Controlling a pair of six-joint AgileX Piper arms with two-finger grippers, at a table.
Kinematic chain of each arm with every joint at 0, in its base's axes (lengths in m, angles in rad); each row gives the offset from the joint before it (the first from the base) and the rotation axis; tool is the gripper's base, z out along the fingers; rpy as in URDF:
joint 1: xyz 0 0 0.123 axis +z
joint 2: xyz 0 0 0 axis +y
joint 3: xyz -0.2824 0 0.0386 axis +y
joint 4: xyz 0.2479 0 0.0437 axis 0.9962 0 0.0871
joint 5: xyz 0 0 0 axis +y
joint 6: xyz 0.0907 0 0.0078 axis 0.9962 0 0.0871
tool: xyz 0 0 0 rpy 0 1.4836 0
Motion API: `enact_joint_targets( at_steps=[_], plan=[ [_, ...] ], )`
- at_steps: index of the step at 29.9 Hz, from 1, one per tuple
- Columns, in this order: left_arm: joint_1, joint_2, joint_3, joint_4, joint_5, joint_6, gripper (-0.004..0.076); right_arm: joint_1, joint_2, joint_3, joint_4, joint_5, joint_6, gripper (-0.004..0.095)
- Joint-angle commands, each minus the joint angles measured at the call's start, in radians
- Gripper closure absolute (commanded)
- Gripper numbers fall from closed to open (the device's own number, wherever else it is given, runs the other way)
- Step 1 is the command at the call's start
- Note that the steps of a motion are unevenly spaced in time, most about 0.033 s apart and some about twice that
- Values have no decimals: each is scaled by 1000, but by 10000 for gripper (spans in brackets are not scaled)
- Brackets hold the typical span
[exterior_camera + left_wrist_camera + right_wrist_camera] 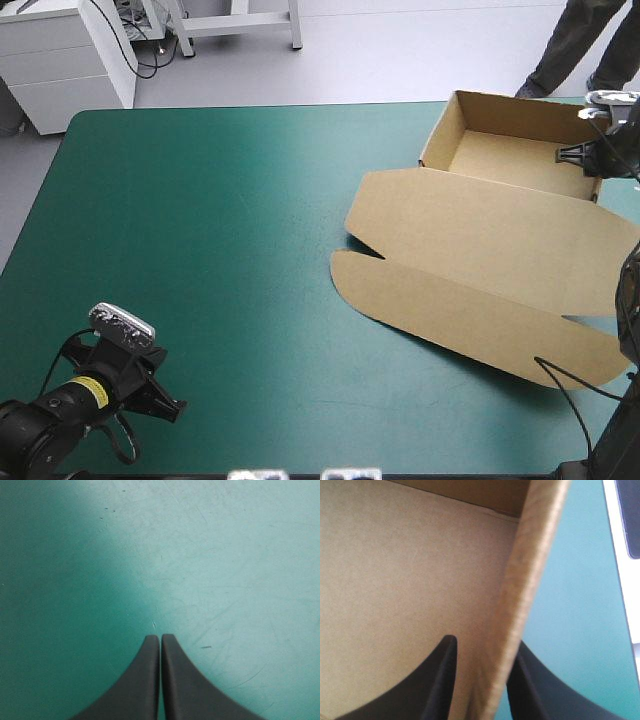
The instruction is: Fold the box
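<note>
High view showed the box (480, 250) lying on the right half of the teal-green table cover (220, 230), its open tray close to the far edge with all walls raised. The lid lay flat, spreading from the tray toward the near edge, its front flap and rounded side tabs a little above the cover.

My right gripper (572, 156) sat at the tray's right-hand end. In my right wrist view it (485, 645) straddled that end wall (530, 580): one black finger (440, 680) stood inside, over the brown floor (395, 570), and the other stood outside, over the cover (570, 630). The two were nearly together with the wall pinched between them, though a sliver of floor showed between the inner tip and the board.

My left gripper (168, 403) rested near the table's near left corner, well apart from the box. In my left wrist view its fingers (160, 637) met in a single point, holding nothing, with only bare, lightly scuffed cover (225, 555) ahead.
</note>
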Motion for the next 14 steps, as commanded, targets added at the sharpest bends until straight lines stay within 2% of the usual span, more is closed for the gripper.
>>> enact_joint_targets(
  at_steps=[1,7,9,12,14],
  plan=[
    [-2,6,-30,1,-65,-2,731,-65,-31,-31,14,-38,0,927],
    [-2,6,-30,1,-84,-2,731,-113,5,-31,40,-38,-3,921],
    [-2,6,-30,1,-94,-2,731,-118,15,-31,42,-36,-3,871],
    [-2,6,-30,1,-98,-2,731,-122,22,-31,60,-32,-29,658],
    [-2,6,-30,1,-98,-2,731,-122,22,-31,63,-30,-41,424]
  ],
)
